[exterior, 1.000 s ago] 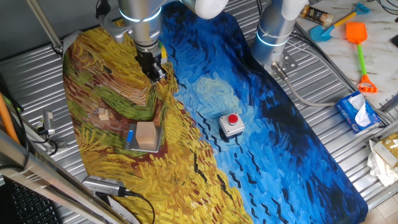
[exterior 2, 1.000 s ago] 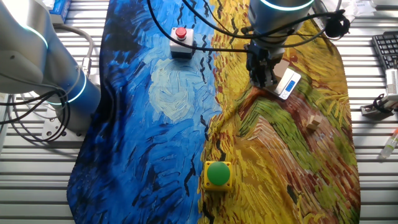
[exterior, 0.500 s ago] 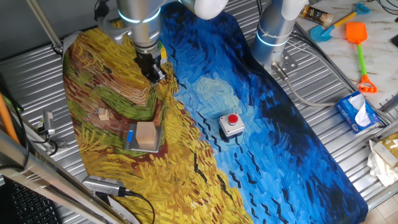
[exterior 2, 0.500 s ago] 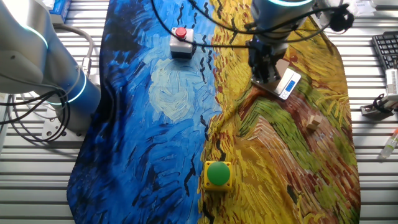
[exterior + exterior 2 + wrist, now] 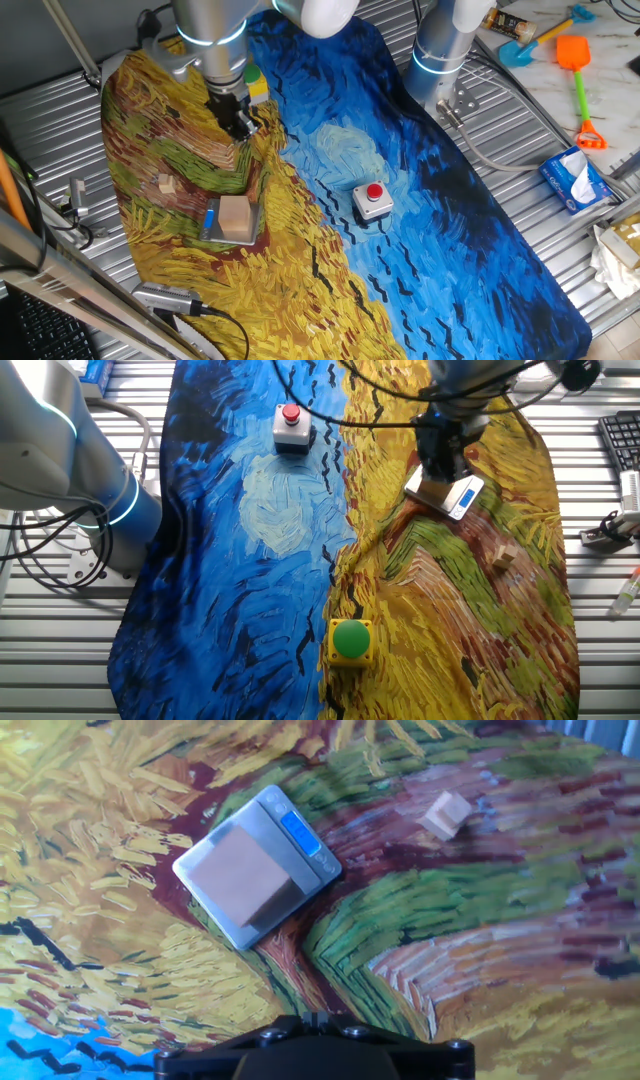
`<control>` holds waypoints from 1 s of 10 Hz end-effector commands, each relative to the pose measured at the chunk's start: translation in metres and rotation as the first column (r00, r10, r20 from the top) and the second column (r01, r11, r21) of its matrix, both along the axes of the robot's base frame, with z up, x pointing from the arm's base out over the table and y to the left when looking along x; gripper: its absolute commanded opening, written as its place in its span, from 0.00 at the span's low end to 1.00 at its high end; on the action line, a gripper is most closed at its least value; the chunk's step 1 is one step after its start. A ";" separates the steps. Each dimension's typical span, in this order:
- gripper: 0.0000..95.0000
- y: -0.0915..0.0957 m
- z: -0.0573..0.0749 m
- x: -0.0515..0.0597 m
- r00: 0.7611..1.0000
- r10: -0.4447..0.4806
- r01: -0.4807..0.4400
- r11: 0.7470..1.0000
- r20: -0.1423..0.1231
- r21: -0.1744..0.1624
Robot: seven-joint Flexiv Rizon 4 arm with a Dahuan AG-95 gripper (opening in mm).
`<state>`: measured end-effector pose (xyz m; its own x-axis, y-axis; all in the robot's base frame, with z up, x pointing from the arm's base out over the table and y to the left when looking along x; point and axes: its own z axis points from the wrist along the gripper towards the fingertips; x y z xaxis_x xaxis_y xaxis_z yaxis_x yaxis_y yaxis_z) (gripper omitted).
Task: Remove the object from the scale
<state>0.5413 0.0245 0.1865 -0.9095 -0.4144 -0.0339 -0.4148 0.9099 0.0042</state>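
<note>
Cube [image 5: 242, 880]: matt, pale unfinished wood. Scale [image 5: 213, 855]: brushed grey metal top, glossy blue strip. Ahead of the pincer [image 5: 238, 123]: small matt wooden bit [image 5: 445, 815]. Table cover [image 5: 480, 950]: printed cloth, creased.

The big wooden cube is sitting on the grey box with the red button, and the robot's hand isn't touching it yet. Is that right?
Not quite. The big wooden cube is sitting on the scale, the flat metal plate with the blue strip, as the hand view shows. The grey box with the red button stands apart on the blue part of the cloth with nothing on it. The rest is right: the hand isn't touching the cube.
</note>
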 end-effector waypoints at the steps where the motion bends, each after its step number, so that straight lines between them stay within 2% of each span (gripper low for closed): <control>1: 0.00 0.010 0.006 0.020 0.998 0.067 -0.067 0.998 -0.003 -0.002; 3: 0.00 0.024 0.011 0.034 0.996 0.086 -0.086 0.996 -0.005 -0.009; 4: 0.00 0.037 0.013 0.041 0.994 0.113 -0.113 0.994 -0.005 -0.010; 5: 0.00 0.041 0.014 0.043 0.992 0.126 -0.126 0.992 -0.005 -0.013; 6: 0.00 0.057 0.015 0.048 0.989 0.146 -0.146 0.989 -0.005 -0.015; 7: 0.00 0.064 0.015 0.052 0.985 0.172 -0.172 0.985 -0.004 -0.016; 8: 0.00 0.070 0.017 0.057 0.964 0.265 -0.265 0.964 0.007 -0.011; 9: 0.00 0.072 0.017 0.060 0.955 0.296 -0.296 0.955 0.010 -0.001; 10: 0.00 0.074 0.016 0.062 0.930 0.367 -0.368 0.930 0.033 0.025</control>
<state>0.6014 0.0958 0.2018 -0.7619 -0.6467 -0.0364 -0.6471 0.7624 -0.0033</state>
